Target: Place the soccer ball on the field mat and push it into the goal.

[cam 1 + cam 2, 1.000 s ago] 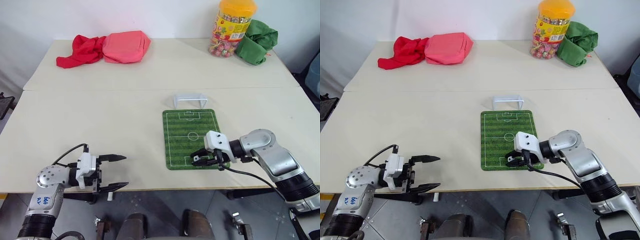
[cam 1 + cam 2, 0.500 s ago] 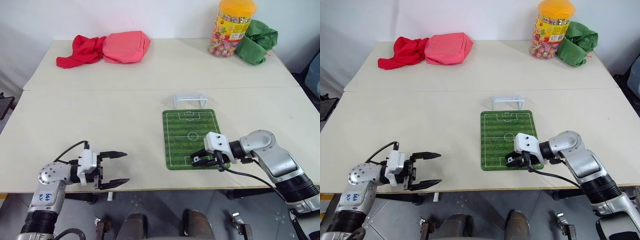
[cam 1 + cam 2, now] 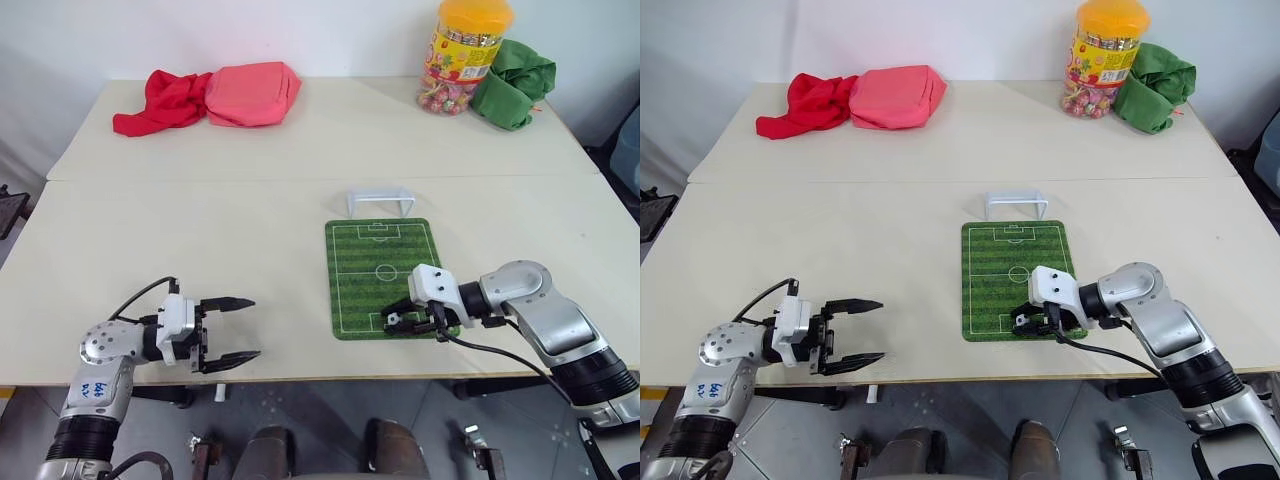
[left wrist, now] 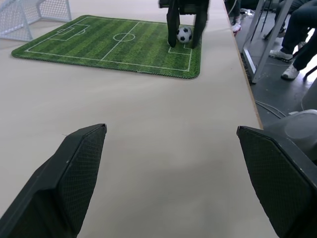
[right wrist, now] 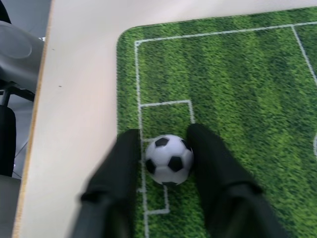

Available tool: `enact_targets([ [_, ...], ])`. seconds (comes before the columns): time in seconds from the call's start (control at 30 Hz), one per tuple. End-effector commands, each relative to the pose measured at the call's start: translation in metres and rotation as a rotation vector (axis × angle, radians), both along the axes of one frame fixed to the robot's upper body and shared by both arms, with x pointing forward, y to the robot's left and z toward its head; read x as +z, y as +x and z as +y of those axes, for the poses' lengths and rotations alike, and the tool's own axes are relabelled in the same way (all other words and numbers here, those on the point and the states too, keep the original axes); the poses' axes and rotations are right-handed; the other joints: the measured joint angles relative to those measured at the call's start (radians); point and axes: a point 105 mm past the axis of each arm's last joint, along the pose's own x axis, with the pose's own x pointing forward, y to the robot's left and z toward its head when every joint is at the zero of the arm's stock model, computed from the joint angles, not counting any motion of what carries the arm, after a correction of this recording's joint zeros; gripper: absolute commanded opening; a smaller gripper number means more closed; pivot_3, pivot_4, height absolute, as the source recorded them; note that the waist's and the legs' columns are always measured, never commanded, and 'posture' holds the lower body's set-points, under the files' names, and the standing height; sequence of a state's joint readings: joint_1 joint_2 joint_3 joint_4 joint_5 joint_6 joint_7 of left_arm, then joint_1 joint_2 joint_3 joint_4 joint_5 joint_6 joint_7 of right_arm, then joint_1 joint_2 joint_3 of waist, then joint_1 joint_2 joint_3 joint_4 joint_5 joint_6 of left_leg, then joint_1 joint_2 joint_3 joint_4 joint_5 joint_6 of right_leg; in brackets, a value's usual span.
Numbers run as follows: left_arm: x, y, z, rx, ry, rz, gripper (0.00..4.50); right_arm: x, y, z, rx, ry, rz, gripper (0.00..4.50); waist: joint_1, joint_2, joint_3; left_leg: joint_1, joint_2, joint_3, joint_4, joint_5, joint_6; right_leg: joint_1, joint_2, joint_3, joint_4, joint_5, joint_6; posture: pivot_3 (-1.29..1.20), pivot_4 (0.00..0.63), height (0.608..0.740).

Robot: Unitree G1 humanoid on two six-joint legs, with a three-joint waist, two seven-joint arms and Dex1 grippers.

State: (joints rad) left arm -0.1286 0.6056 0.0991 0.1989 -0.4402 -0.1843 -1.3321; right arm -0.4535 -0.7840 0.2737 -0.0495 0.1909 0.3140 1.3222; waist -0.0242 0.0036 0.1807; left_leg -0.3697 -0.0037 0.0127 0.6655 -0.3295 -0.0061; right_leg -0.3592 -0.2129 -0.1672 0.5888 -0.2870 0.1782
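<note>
Setting the soccer ball (image 5: pixel 169 159) down near our end of the field mat (image 3: pixel 384 275), we have our right tool (image 5: pixel 166 161) low over the small box printed at that end. Its two fingers (image 5: pixel 210 163) stand either side of the ball; whether they clamp it or have let go we cannot tell. The ball sits on the grass print. The goal (image 3: pixel 379 200) stands just past the mat's far edge, so we judge this spot gives a straight run down the pitch. Our left tool (image 3: pixel 226 331) hovers well apart over the bare table (image 3: pixel 200 220), fingers spread wide, holding nothing.
</note>
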Motion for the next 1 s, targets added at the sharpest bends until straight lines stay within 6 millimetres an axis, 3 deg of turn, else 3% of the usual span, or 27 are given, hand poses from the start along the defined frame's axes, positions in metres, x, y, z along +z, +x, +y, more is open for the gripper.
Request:
enact_targets([
  [0.03, 0.004, 0.001, -0.002, -0.004, -0.002, -0.026, 4.5, 0.005, -0.001, 0.001, -0.005, 0.013, -0.021, 2.49, 0.0, 0.0, 0.0, 0.0, 0.0, 0.0, 0.0, 0.0, 0.0, 0.0, 0.0, 0.0, 0.0, 0.0, 0.0, 0.0, 0.15, 0.74],
  [0.23, 0.004, 0.002, -0.002, -0.004, -0.003, -0.029, 4.5, 0.009, -0.003, -0.001, -0.002, 0.008, -0.029, 2.49, 0.0, 0.0, 0.0, 0.0, 0.0, 0.0, 0.0, 0.0, 0.0, 0.0, 0.0, 0.0, 0.0, 0.0, 0.0, 0.0, 0.15, 0.74],
  [0.5, 0.004, 0.004, -0.004, -0.007, -0.011, -0.031, 4.5, 0.042, -0.001, 0.002, -0.031, 0.061, -0.088, 2.49, 0.0, 0.0, 0.0, 0.0, 0.0, 0.0, 0.0, 0.0, 0.0, 0.0, 0.0, 0.0, 0.0, 0.0, 0.0, 0.0, 0.15, 0.74],
  [0.77, 0.003, 0.009, -0.007, -0.022, -0.014, -0.032, 4.5, 0.075, -0.017, -0.006, -0.099, 0.09, -0.127, 2.49, 0.017, 0.0, 0.0, 0.0, 0.0, 0.0, 0.0, 0.0, 0.0, 0.0, 0.0, 0.0, 0.0, 0.0, 0.0, 0.0, 0.15, 0.74],
  [0.9, 0.003, 0.009, -0.008, -0.037, -0.016, -0.032, 4.5, 0.081, -0.029, -0.009, -0.149, 0.163, -0.166, 1.53, 0.026, 0.0, 0.0, 0.0, 0.0, 0.0, 0.0, 0.0, 0.0, 0.0, 0.0, 0.0, 0.0, 0.0, 0.0, 0.0, 0.15, 0.74],
  [1.0, 0.003, 0.009, -0.008, -0.053, -0.016, -0.029, 4.5, 0.066, -0.045, -0.012, -0.205, 0.148, -0.134, 0.46, 0.034, -0.001, 0.0, -0.001, 0.0, 0.0, 0.0, 0.0, 0.0, 0.0, 0.0, 0.0, 0.0, 0.0, 0.0, 0.0, 0.15, 0.74],
])
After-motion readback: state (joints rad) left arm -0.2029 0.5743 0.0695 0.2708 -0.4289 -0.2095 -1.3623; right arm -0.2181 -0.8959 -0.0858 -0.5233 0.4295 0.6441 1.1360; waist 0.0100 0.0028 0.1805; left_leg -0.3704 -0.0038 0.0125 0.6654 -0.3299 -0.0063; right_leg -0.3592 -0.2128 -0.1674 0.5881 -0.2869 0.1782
